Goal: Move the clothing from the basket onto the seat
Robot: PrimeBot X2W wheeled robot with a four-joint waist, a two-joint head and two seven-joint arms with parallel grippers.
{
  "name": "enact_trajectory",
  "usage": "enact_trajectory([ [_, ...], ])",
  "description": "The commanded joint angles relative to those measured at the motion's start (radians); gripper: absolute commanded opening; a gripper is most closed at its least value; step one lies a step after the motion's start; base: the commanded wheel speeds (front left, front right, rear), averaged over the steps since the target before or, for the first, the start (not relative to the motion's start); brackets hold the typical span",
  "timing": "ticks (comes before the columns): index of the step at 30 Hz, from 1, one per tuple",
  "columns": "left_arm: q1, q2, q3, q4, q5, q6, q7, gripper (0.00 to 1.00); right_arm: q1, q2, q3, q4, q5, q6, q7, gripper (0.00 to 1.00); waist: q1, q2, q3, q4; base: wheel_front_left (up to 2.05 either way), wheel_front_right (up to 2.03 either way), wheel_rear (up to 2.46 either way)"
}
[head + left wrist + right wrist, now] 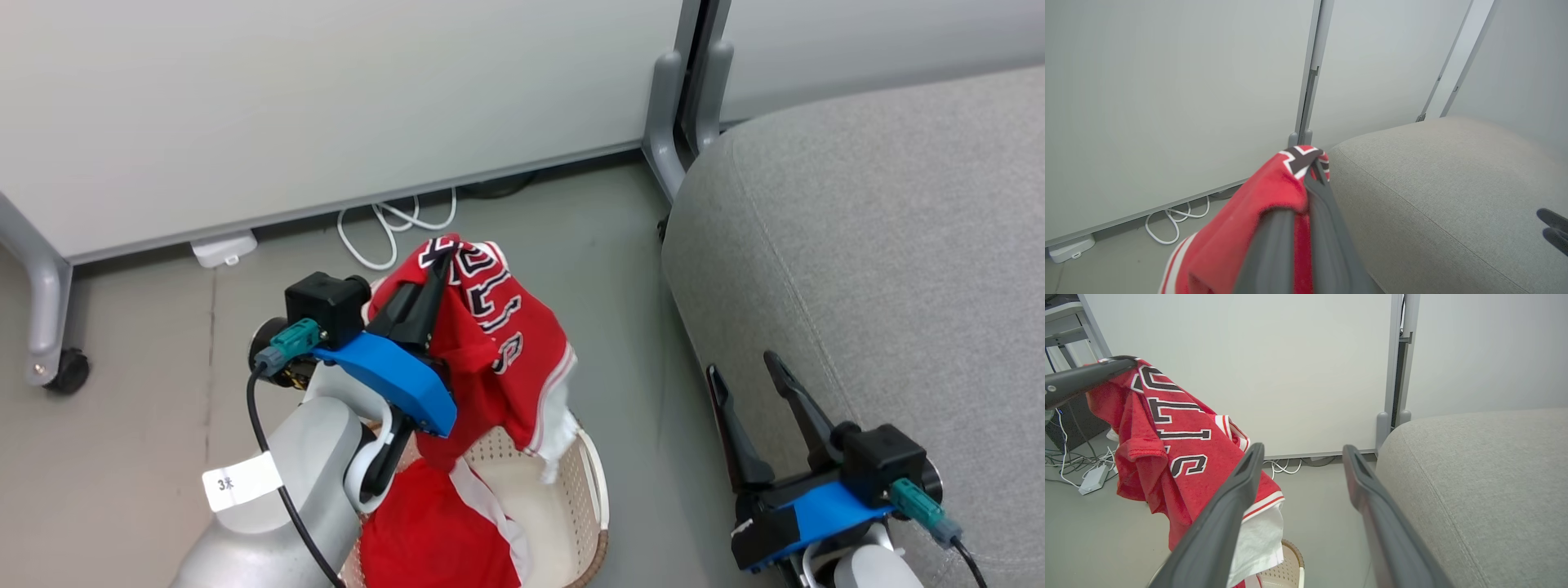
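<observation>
- Grey floor (147, 425), pale wall panels (326, 106) behind.
- The jersey (498, 343) hangs centre frame above the basket (584, 482), pinched in my left jaws. I fear its hem snagging the rim, or slipping before the seat (882, 245) at right.
- Right jaws spread, empty, lower right.

1. The basket (594, 482) stands on the floor (620, 269), left of the seat (898, 245), with a second garment (424, 531) lying in it.
2. The jersey (506, 343) hangs above the basket from the left gripper (445, 258).
3. The right gripper (743, 364) sits between basket and seat, just beside the seat's edge.
4. Behind the basket, a cable (384, 229) lies at the foot of a partition (326, 106).
</observation>
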Motion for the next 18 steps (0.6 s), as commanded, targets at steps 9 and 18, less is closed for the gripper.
enact_trajectory([
  [9,0.015,0.010,-0.046,-0.067,0.024,-0.001,-0.005,0.00,0.081,-0.002,-0.013,0.001,0.002,0.000,-0.003,1.00,0.0002,0.0000,-0.095,0.015,0.00,0.00,0.00],
  [18,0.011,0.016,-0.072,-0.128,0.034,0.006,0.007,0.00,0.104,-0.002,-0.013,-0.012,0.000,0.000,-0.003,1.00,0.0002,0.0000,-0.111,0.027,0.00,0.00,0.00],
])
